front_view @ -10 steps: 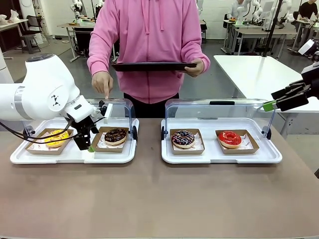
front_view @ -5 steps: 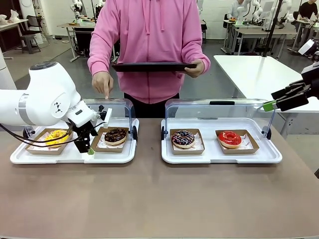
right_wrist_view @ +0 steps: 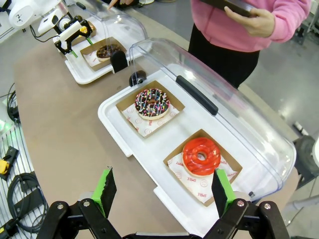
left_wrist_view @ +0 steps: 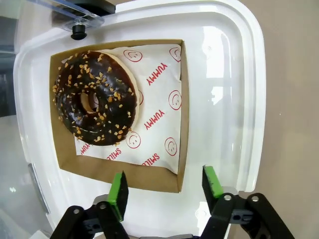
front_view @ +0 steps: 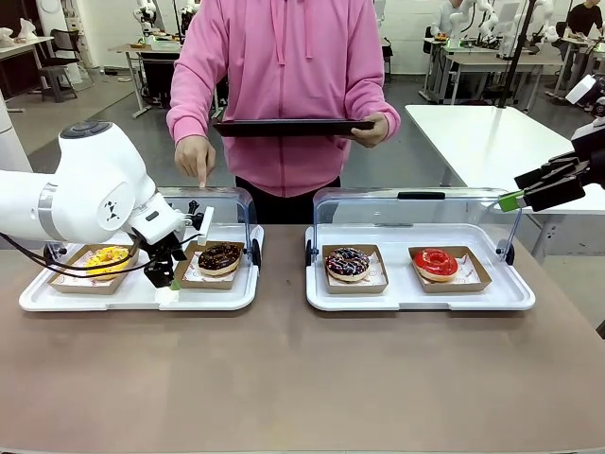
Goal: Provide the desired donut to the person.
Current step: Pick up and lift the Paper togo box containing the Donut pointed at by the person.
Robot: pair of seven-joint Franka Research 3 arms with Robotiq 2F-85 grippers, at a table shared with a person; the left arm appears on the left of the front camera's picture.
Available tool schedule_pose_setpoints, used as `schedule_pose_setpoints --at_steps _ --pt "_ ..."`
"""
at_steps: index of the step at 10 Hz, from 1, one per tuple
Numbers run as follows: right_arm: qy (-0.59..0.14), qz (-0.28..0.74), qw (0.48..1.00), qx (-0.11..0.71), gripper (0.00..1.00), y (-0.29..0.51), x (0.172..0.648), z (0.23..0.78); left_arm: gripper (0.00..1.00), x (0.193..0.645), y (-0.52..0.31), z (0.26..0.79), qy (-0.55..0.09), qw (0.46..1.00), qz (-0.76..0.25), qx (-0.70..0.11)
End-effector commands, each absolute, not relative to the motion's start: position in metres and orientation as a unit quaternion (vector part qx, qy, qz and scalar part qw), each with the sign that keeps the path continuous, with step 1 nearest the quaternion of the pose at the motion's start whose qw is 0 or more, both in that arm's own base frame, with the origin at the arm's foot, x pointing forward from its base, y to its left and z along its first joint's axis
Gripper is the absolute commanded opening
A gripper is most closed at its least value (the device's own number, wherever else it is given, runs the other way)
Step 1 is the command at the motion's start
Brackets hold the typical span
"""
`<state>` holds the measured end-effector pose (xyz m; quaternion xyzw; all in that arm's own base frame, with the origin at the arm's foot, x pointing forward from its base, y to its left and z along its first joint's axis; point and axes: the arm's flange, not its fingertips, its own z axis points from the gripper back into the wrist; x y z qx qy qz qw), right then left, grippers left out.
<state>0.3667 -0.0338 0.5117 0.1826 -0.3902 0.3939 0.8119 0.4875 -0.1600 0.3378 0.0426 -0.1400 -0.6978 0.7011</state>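
The person (front_view: 284, 76) stands across the table in a pink hoodie, holds a black tray (front_view: 293, 126) and points a finger (front_view: 201, 180) down at the chocolate nut donut (front_view: 219, 256) (left_wrist_view: 94, 104). That donut lies on printed paper in a brown cardboard box (left_wrist_view: 182, 99). My left gripper (front_view: 170, 281) (left_wrist_view: 165, 185) is low over the box's near edge. Its green pads (left_wrist_view: 118, 188) stand apart, one on each side of a box corner, and grip nothing. My right gripper (front_view: 515, 199) (right_wrist_view: 163, 191) hangs open, high beside the right-hand tray.
A yellow donut (front_view: 107, 258) shares the left white tray (front_view: 132, 295). A sprinkled donut (front_view: 348, 263) and a red donut (front_view: 435, 262) sit on the right tray (front_view: 416, 298). Clear lids (front_view: 416, 203) stand raised behind both trays. Bare brown table lies in front.
My left gripper has come down and slightly right to the chocolate donut's box. The right arm, the person's pointing hand and the black tray have stayed put.
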Motion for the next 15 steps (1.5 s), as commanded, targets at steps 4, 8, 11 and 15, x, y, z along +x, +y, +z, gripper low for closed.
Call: schedule_pose_setpoints --at_steps 4,8,11,15 --pt "-0.388 0.400 0.809 0.185 1.00 -0.034 0.367 0.510 0.00 0.497 -0.172 0.327 -0.123 0.699 -0.703 0.043" --pt "-0.388 0.400 0.809 0.185 1.00 -0.034 0.367 0.510 0.00 0.499 -0.174 0.326 -0.117 0.700 -0.702 0.058" --pt "-0.388 0.400 0.809 0.185 1.00 -0.034 0.367 0.510 0.00 0.470 -0.171 0.349 -0.134 0.676 -0.722 0.064" --pt "-0.388 0.400 0.809 0.185 1.00 -0.034 0.367 0.510 0.00 0.392 -0.151 0.388 -0.172 0.650 -0.732 0.115"
